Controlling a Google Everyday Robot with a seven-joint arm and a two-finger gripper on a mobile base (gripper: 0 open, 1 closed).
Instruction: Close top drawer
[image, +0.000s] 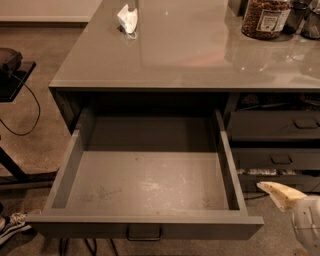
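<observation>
The top drawer (145, 187) is pulled far out from under the grey countertop (175, 55). It is wide and deep, and its scuffed grey floor holds nothing. Its flat front (90, 231) runs along the bottom of the view, with a small rectangular pull handle (144, 233) at its middle. My gripper (278, 194) is at the lower right, a cream tip on a white body, just off the drawer's right front corner and apart from it. It points up and left and holds nothing that I can see.
Narrower grey drawers (275, 126) sit in the right column, slightly ajar. On the countertop are a white crumpled item (127, 20), a jar of brown contents (265, 17) and dark containers (306, 17). A black stand with a cable (11, 70) and a shoe (12, 225) are at the left.
</observation>
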